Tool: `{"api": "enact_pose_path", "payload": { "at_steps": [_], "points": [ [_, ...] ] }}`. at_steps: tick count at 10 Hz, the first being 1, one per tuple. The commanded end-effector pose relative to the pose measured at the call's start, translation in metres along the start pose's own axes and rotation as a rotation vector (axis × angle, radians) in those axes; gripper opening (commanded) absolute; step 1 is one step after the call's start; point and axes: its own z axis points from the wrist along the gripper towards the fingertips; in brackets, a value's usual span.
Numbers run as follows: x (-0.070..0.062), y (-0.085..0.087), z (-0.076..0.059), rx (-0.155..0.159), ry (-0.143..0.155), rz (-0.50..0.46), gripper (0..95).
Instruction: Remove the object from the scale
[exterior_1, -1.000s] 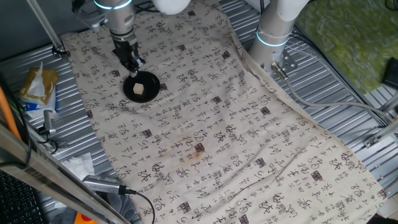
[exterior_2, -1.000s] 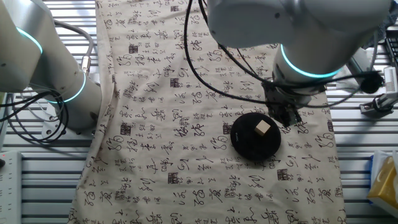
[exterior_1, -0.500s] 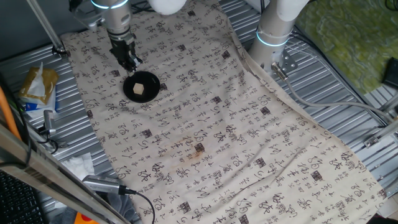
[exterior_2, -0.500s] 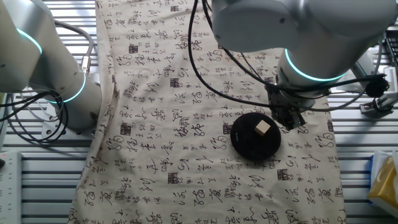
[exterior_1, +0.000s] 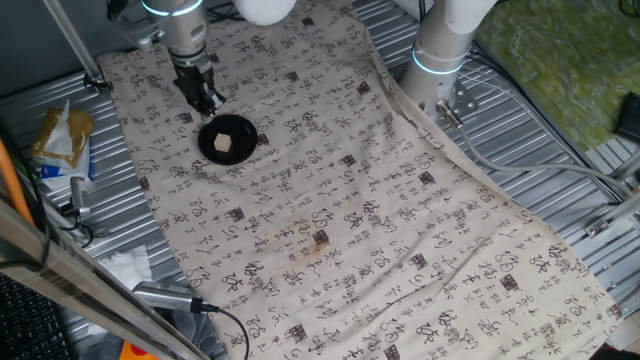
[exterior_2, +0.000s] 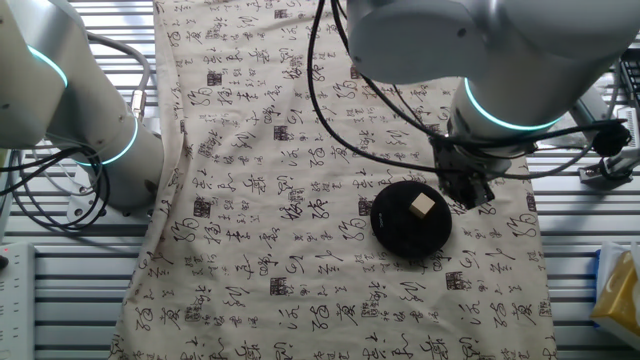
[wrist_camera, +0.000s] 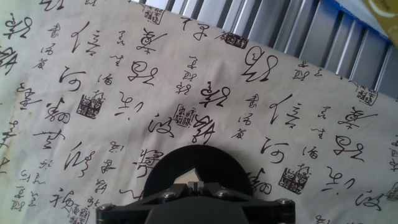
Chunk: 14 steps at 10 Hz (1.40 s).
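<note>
Wood, pale and tan, was what the object (exterior_1: 225, 143) looked like, a small block shaped almost like a cube, and it sat on top of the scale (exterior_1: 240, 130), near the middle. The scale was a flat round black disc with a dull top, lying on a cream cloth (exterior_1: 400, 230) covered in black printed letters. The gripper (exterior_1: 209, 101) hung just beside the disc and a little above it, so the block lay low and off to one side of the tips, not between them. In the hand view the finger ends (wrist_camera: 196, 185) seemed to sit very close together with nothing between them, and they were in full view, so I could tell that the tool was squeezed tight. The block looked light and hard, so it should not squash or bend. Its flat sides looked smooth, so it might slip if pinched only at a corner. The best place to take hold seemed to be two flat sides facing away from each other, down near the middle of the block. The disc looked thin and might slide on the soft, wrinkly cloth if it got bumped.
</note>
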Motion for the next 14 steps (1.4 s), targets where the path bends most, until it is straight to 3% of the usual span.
{"api": "enact_pose_path", "payload": {
  "at_steps": [1,2,3,8,14],
  "points": [
    [0.000,-0.001,0.003,0.001,-0.001,-0.009,38.0],
    [0.000,-0.001,0.005,0.000,-0.004,-0.016,38.0],
    [0.000,-0.002,0.008,-0.001,-0.007,-0.018,57.0],
    [-0.001,-0.002,0.016,0.000,-0.005,-0.032,57.0],
    [-0.003,0.010,0.027,0.016,0.003,-0.100,57.0]
  ]
}}
